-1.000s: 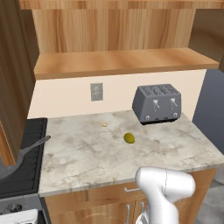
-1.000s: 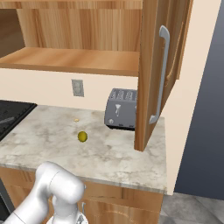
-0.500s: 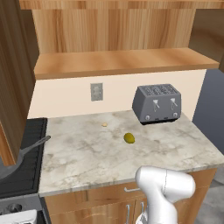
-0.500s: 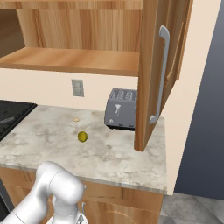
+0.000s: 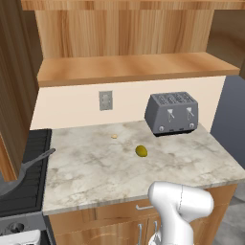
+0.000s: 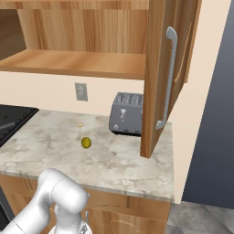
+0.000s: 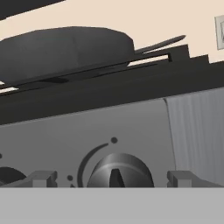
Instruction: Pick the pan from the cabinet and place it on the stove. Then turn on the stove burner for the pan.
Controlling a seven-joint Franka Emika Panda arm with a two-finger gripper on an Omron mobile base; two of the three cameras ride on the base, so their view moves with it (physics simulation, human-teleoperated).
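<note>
While arm folds low, claw spread, tips flanking stove knob, pan above.

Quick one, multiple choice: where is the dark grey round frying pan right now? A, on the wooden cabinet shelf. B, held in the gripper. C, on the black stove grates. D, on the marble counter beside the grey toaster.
C: the dark grey round frying pan rests on the black stove, its long handle reaching toward the marble counter, and the open gripper sits at the round knob below.
</note>
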